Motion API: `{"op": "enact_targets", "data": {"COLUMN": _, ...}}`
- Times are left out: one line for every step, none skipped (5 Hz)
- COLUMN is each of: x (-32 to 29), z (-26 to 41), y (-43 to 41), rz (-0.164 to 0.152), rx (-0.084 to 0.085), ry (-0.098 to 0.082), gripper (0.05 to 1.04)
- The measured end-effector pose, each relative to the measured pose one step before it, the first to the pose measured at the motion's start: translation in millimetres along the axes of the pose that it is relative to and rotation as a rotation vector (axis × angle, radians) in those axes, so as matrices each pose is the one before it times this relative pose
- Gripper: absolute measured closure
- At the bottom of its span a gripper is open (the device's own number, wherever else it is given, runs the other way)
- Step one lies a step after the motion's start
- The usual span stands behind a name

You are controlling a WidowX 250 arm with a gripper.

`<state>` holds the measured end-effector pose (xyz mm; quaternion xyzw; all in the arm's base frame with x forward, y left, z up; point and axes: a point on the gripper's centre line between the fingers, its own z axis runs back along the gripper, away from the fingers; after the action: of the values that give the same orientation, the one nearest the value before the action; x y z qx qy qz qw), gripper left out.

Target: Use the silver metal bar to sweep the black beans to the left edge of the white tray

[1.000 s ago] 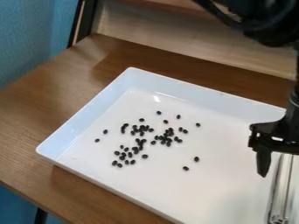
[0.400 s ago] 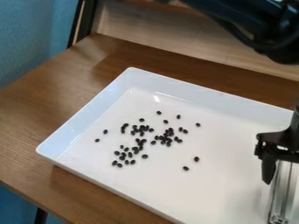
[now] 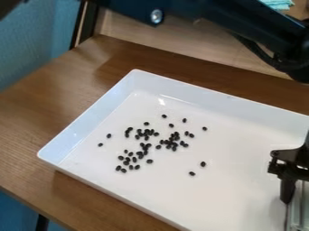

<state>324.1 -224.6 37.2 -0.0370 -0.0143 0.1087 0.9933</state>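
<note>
I, the gripper [image 3: 287, 193], can't tell whether my jaws are apart or clamped, and little seems done, with black beans [image 3: 203, 164] scattered loose across the white tray [image 3: 235, 191].

We're looking down at a slant, high over the white tray [image 3: 199, 100], close enough to pick out each small black bean [image 3: 203, 164], and we're facing across the brown wooden table [image 3: 42, 108] toward pale wood-grain boards [image 3: 136, 31] beyond its far edge.
</note>
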Motion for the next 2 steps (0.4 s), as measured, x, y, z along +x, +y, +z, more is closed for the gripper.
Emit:
{"op": "enact_targets", "data": {"x": 0.62, "z": -4.3, "y": 7.54, "rz": -0.0107, "rx": 0.0056, "ry": -0.0019, "gripper": 0.678}}
{"op": "enact_targets", "data": {"x": 3.4, "z": 7.38, "y": 28.67, "rz": 0.021, "rx": 0.0041, "ry": 0.0134, "gripper": 0.687}}
